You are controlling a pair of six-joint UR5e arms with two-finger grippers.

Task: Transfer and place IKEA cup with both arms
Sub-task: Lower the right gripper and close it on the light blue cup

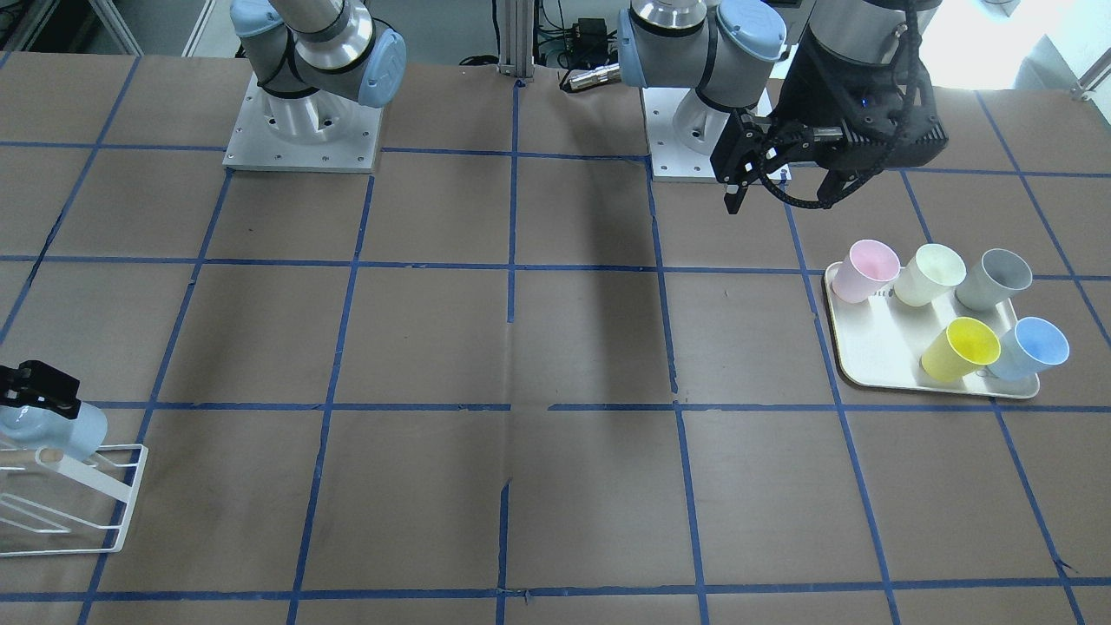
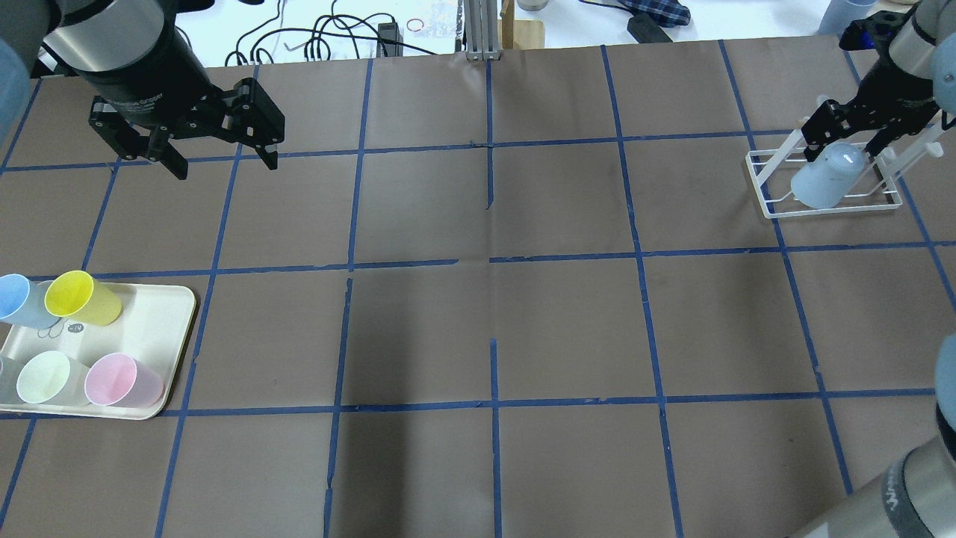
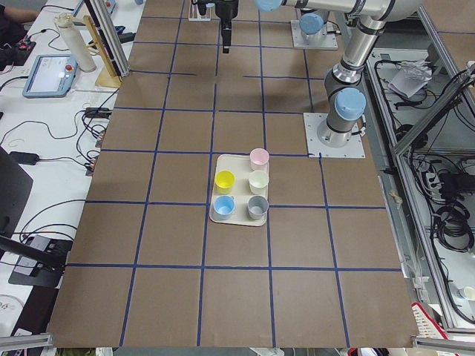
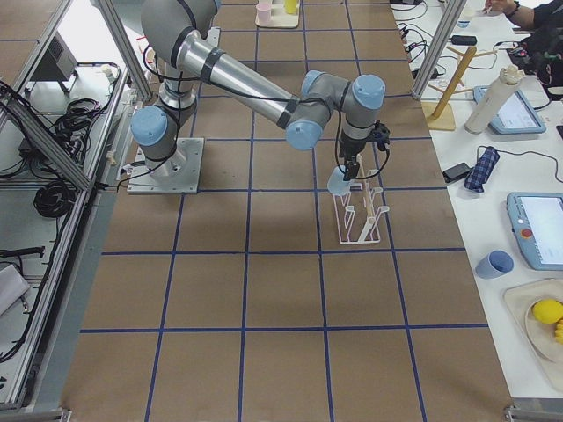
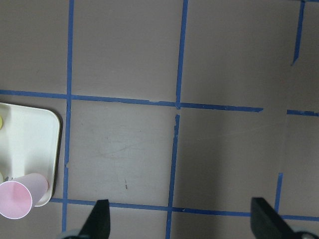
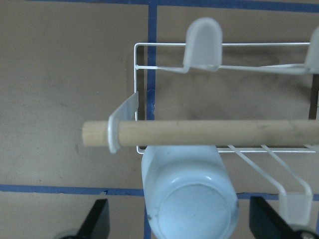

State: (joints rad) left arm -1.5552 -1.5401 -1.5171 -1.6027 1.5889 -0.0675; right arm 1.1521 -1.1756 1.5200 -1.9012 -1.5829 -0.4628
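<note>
The IKEA cup point(image 2: 825, 179), dull pale blue, rests tilted and upside down on a white wire rack point(image 2: 769, 187) at the far right. It also shows in the front view point(image 1: 65, 430), the exterior right view point(image 4: 337, 182) and the right wrist view point(image 6: 189, 199), base toward the camera. My right gripper point(image 2: 855, 146) is open and straddles the cup, with a gap on each side in the right wrist view point(image 6: 180, 221). My left gripper point(image 2: 224, 166) is open and empty, high over the far left of the table; it also shows in the left wrist view point(image 5: 182, 221).
A cream tray point(image 2: 160, 314) at the near left holds pink point(image 2: 119, 379), pale green point(image 2: 45, 377), yellow point(image 2: 78, 297), sky-blue point(image 2: 19, 299) and grey point(image 1: 998, 278) cups. The rack has a wooden bar point(image 6: 199, 132) and white pegs point(image 6: 203, 42). Blue tape lines grid the brown table.
</note>
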